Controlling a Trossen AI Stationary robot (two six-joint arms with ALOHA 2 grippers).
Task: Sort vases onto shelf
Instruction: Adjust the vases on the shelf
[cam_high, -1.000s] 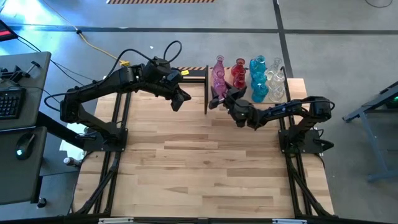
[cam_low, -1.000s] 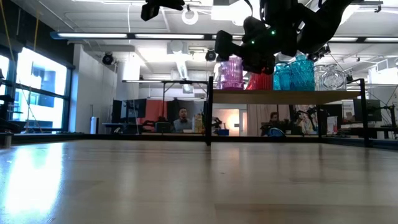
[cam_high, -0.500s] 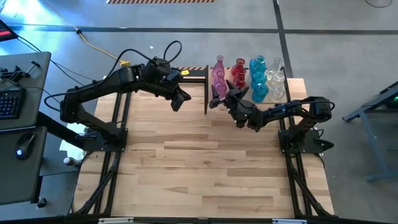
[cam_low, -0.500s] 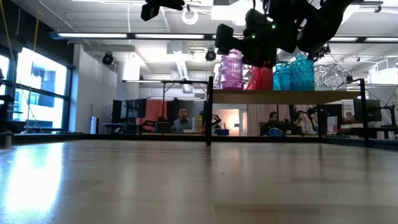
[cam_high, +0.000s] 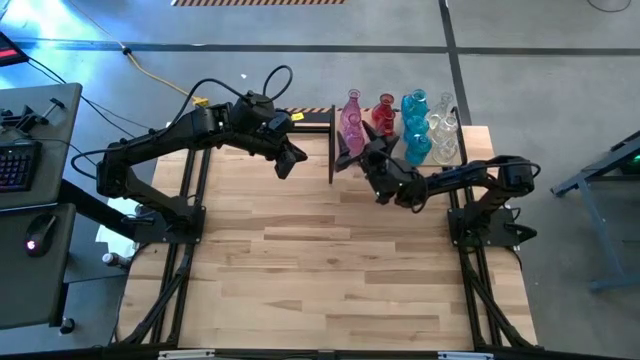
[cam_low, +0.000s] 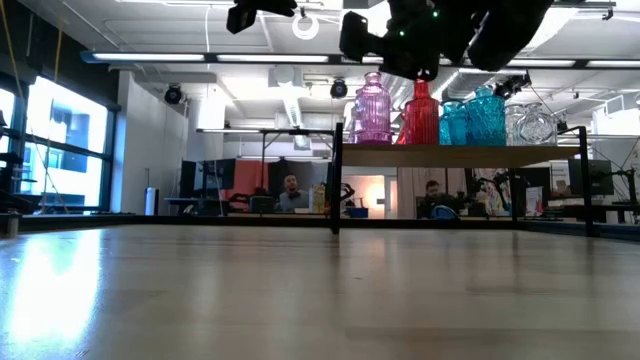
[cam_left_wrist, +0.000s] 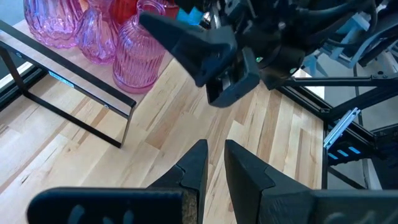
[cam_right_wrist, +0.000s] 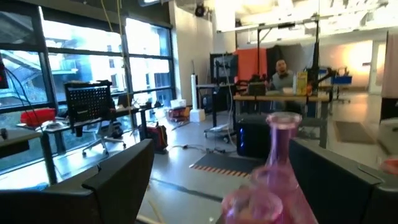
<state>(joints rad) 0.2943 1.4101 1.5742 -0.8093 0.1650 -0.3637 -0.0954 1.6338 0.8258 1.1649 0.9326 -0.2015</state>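
Since the earlier frames the right gripper (cam_high: 352, 152) has risen and drawn slightly back from the front row; in the low view it (cam_low: 385, 40) now sits above the bottle tops where before it hung level with the bottle bodies. Its fingers stand wide apart and hold nothing; the right wrist view shows the pink tall-necked vase (cam_right_wrist: 273, 171) framed in the gap between them but not touched. That vase (cam_high: 351, 121) stands upright on the shelf (cam_low: 460, 155), just ahead of and slightly below the right gripper, at the near end of the row, with the red vase (cam_low: 419, 112) next beside it and the turquoise vases (cam_low: 472, 118) and clear vases (cam_low: 527, 122) farther along. The left gripper (cam_high: 293, 158) hangs over the tabletop (cam_high: 330, 260), apart from the shelf on its open side, fingers almost closed and empty. Judgement on handling: these are thin glass pieces, rigid, light, smooth and liable to slip, and they will chip or topple against close neighbours. The ribbed body appears to offer better purchase than the narrow neck; a grip across the body, squarely and gently, is advised. Crowding in the row leaves little finger clearance.
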